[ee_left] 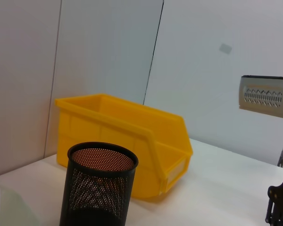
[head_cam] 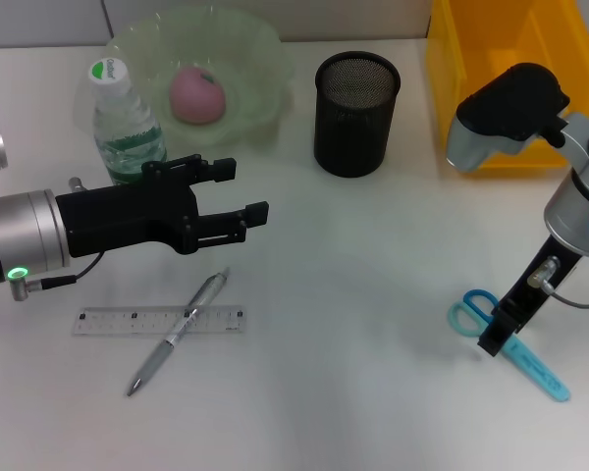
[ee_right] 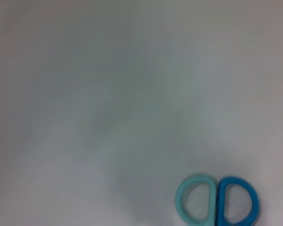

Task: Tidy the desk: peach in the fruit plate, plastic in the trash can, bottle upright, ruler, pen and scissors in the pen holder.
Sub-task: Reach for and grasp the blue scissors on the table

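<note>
The left hand [head_cam: 243, 192] hovers with fingers spread, empty, above the ruler [head_cam: 160, 321] and pen [head_cam: 177, 334], likely ready to pick. The right hand [head_cam: 498, 337] is closing around the scissors [head_cam: 530, 361]; grip unclear.

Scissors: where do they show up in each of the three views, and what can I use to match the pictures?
Head view: the scissors lie on the table at lower right, under the right gripper.
Left wrist view: not in it.
Right wrist view: only the two handle loops show, at the lower edge.
Shared landmark: the pen holder and the yellow bin link head and left wrist.
</note>
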Controlling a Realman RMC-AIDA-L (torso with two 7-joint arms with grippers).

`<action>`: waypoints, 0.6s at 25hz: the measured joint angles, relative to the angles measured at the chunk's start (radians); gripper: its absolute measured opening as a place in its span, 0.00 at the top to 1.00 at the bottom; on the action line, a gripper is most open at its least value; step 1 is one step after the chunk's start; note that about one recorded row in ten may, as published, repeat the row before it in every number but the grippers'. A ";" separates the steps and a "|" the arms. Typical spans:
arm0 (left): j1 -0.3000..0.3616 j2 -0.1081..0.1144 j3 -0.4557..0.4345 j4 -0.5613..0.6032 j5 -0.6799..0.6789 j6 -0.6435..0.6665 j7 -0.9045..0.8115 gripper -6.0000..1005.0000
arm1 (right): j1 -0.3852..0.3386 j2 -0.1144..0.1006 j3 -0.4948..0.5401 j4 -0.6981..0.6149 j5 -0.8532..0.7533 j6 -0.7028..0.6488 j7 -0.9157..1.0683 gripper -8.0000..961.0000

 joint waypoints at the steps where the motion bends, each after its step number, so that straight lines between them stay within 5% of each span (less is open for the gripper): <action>1: -0.001 0.000 -0.001 -0.002 0.000 0.000 0.000 0.22 | 0.001 0.000 -0.003 0.000 0.000 -0.007 -0.001 0.29; 4: -0.001 0.000 -0.001 -0.002 -0.001 0.000 0.000 0.22 | 0.001 0.000 -0.013 0.000 0.000 -0.011 -0.001 0.32; 15: -0.001 0.000 -0.003 -0.002 -0.001 0.000 0.000 0.22 | 0.000 0.000 -0.038 0.001 -0.003 -0.014 0.011 0.69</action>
